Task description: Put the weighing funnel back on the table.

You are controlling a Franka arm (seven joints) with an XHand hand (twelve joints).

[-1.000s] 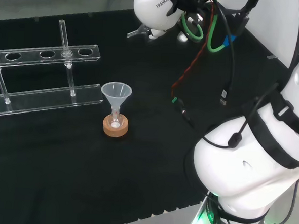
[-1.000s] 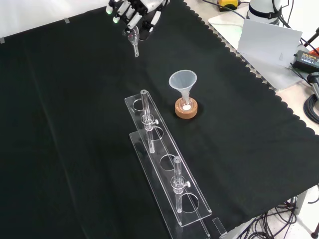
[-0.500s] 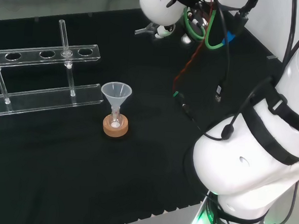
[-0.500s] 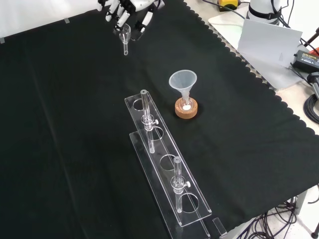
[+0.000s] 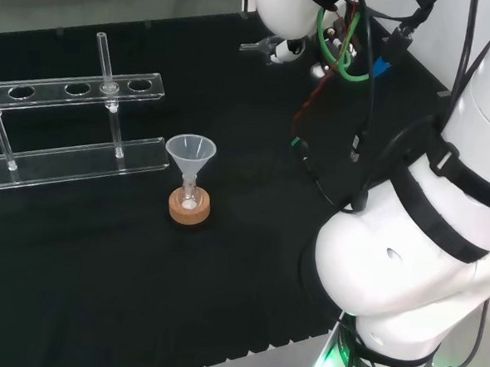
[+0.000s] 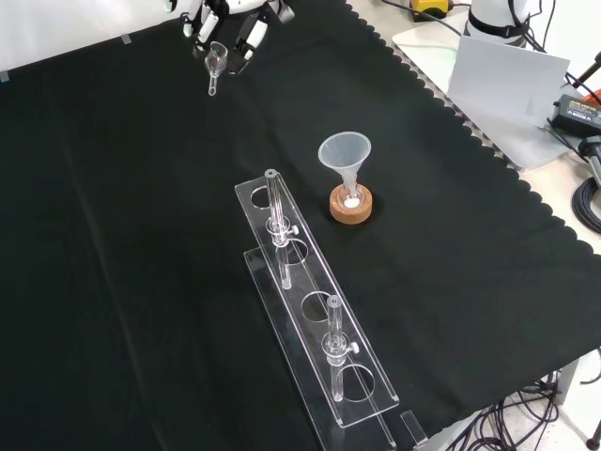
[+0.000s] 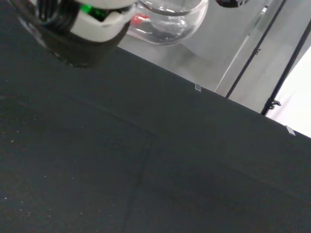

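fingers of the hand point(image 6: 252, 30) are curled round the weighing funnel point(image 6: 216, 59), pinching its small clear bowl near the top edge of the front view. the short stem points sideways above the table point(image 6: 113, 235). the piece looks to be held clear of the cloth and not yet resting on it, though how high is hard to judge. it is well apart from the funnel point(image 6: 345, 150) on its cork ring point(image 6: 350, 205) and from the clear rack point(image 6: 310, 319), so knocking those seems unlikely.

the risks lie in the release. if the fingers open while the piece hangs in the air, it would fall on its side, and the thin stem could chip or snap. if it is lowered tilted, the stem could catch the cloth and lever the bowl out of the grip. once down, a rounded bowl may roll, and this spot is near the cloth's far edge in the front view. laying the bowl along the cloth before letting go would guard against all three.
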